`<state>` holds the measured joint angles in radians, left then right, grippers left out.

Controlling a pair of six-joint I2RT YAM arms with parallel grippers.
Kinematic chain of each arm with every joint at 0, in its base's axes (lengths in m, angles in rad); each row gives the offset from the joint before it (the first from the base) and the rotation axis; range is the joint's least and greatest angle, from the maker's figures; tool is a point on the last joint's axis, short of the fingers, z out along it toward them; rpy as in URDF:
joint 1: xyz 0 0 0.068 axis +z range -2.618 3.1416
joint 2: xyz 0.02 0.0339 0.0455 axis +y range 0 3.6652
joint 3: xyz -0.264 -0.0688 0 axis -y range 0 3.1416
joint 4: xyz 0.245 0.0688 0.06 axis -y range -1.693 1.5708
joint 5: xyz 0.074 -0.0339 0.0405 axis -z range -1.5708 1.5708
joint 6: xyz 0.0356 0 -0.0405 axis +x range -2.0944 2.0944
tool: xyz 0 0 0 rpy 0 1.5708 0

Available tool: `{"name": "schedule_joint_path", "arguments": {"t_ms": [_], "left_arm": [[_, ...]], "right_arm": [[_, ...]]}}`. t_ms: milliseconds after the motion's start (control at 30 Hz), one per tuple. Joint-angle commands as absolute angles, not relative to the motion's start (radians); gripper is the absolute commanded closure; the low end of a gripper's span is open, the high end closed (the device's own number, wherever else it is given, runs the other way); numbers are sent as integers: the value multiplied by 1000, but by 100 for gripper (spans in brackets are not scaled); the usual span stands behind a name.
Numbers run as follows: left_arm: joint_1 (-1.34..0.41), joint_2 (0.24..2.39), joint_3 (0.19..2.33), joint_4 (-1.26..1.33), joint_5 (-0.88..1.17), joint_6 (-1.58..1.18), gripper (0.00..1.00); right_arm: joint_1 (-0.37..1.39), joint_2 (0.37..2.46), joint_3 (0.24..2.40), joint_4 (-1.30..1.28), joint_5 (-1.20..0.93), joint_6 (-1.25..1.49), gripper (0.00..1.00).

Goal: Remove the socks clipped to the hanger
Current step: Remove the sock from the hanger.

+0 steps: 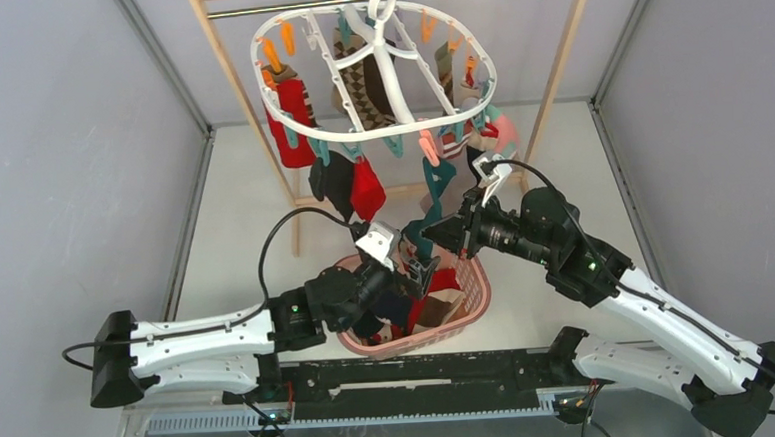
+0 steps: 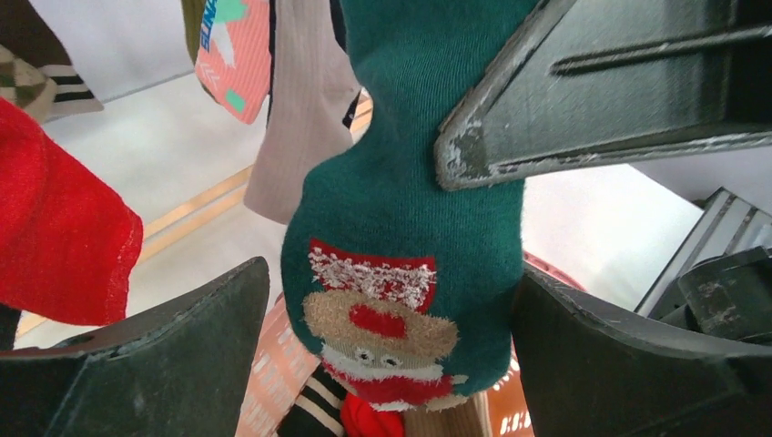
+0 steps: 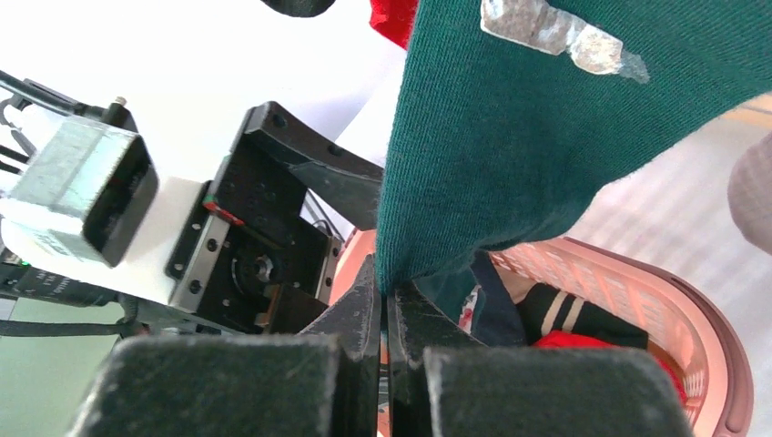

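Note:
The white oval hanger [image 1: 429,122] hangs from the rail at the top, with several socks clipped round it: a red one [image 1: 294,133], an argyle one [image 1: 361,80] and others. A teal sock [image 1: 440,181] with a reindeer face [image 2: 401,237] hangs down from a front clip. My right gripper [image 3: 387,289] is shut on the edge of this teal sock [image 3: 546,137], partway down it. My left gripper [image 2: 391,273] is open, its fingers [image 2: 164,355] on either side of the sock's toe without pressing on it. Both grippers [image 1: 421,272] [image 1: 434,234] meet above the basket.
A pink lattice basket [image 1: 473,294] stands on the table below the grippers, holding striped, red and navy socks [image 3: 583,314]. The wooden-framed rail [image 1: 565,59] carries the hanger. A red sock [image 2: 64,228] and a beige sock [image 2: 296,127] hang close to the left gripper. Grey walls close in both sides.

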<state>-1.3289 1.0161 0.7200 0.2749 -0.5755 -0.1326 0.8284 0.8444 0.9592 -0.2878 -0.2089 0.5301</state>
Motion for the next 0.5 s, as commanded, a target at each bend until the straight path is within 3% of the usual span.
{"name": "schedule_joint_path", "arguments": {"t_ms": [0,100,367,467], "left_arm": [[-1304,1024,687,345,-542,-149,0],[-1285,1018,675,356,-534,-158,6],[-1233,984,674,319,-488,-181,53],[-1192,963,666,304,-440,-210,62]], "right_arm": [[839,847,1009,-224,-236,551,100],[840,850,1009,-224,-242,555,100],[839,876,1009,-227,-240,552,100],[839,894,1009,-215,-249,553,100]]}}
